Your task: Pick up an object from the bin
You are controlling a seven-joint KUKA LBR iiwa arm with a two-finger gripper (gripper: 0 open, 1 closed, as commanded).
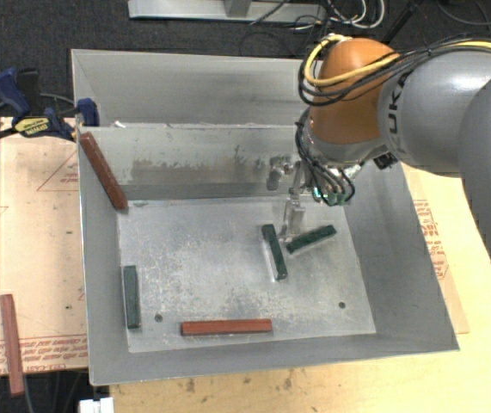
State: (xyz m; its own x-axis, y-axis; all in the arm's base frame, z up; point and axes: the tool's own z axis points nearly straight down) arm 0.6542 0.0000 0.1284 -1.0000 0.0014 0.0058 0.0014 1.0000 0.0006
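My gripper point(285, 196) hangs over the right middle of the bin, open, with nothing between its fingers. One metal finger point(295, 216) points down just above two dark green bars. The first green bar point(273, 250) lies nearly upright in the picture. The second green bar point(311, 238) lies slanted to its right, with its near end beside the middle of the first. I cannot tell whether the fingertip touches them.
A third dark green bar point(131, 297) lies by the bin's left wall. A red-brown bar point(226, 326) lies along the front edge of the floor. A longer brown bar point(103, 172) leans in the back left corner. The arm enters from the right.
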